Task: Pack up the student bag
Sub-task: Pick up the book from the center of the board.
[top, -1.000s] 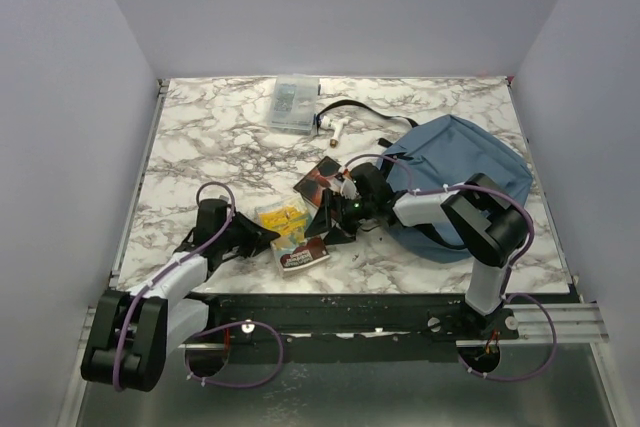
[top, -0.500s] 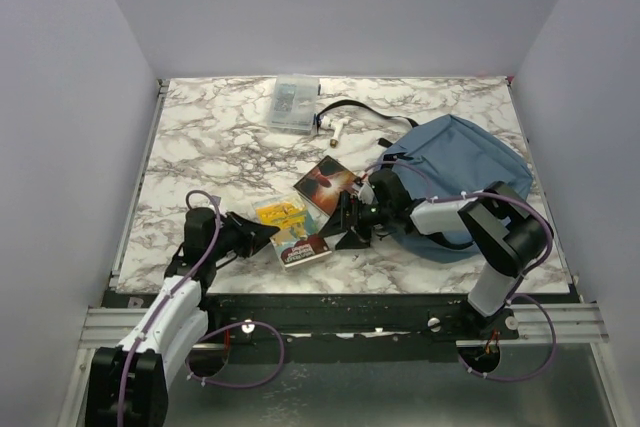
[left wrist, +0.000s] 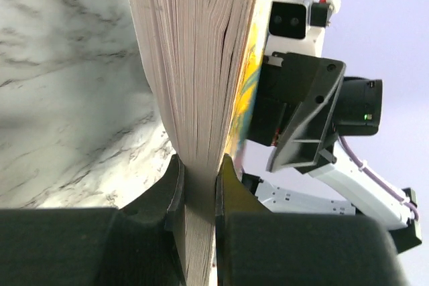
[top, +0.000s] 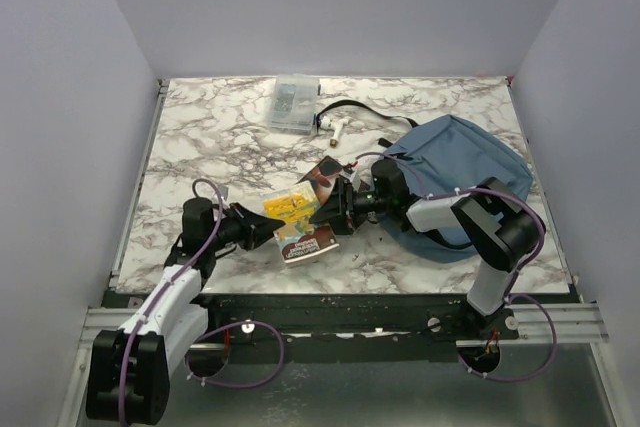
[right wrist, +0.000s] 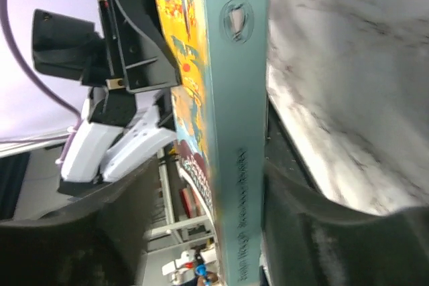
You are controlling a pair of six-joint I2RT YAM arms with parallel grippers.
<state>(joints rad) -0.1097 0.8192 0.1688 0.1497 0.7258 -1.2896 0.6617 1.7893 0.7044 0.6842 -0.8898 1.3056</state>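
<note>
The jaws of the left gripper (left wrist: 199, 165) are drawn almost together and clamped on the page edge of a book (left wrist: 194, 65), with one finger pressed on each side of the page block. From the left wrist, the book is seen standing on edge between those fingers, its yellow cover turned towards the other arm.

The jaws of the right gripper (right wrist: 211, 172) are spread wide on either side of the opposite edge of the book, where the pale teal spine runs up between them. A gap is visible between one finger and the yellow cover. The other finger lies just beside the spine, and whether it presses on it cannot be told, so no grip is shown on that side.

From above, the book is seen tilted between the two grippers near the front middle of the marbled table (top: 200, 137).

The bag (top: 465, 162), blue and soft, lies on the right part of the table, just behind the right arm. Its black strap (top: 350, 107) is stretched out towards the far edge.

A second book (top: 322, 173) with a dark cover is partly hidden just beyond the right gripper. A clear plastic box (top: 295, 104) is set at the far edge, well apart from the grippers.
</note>
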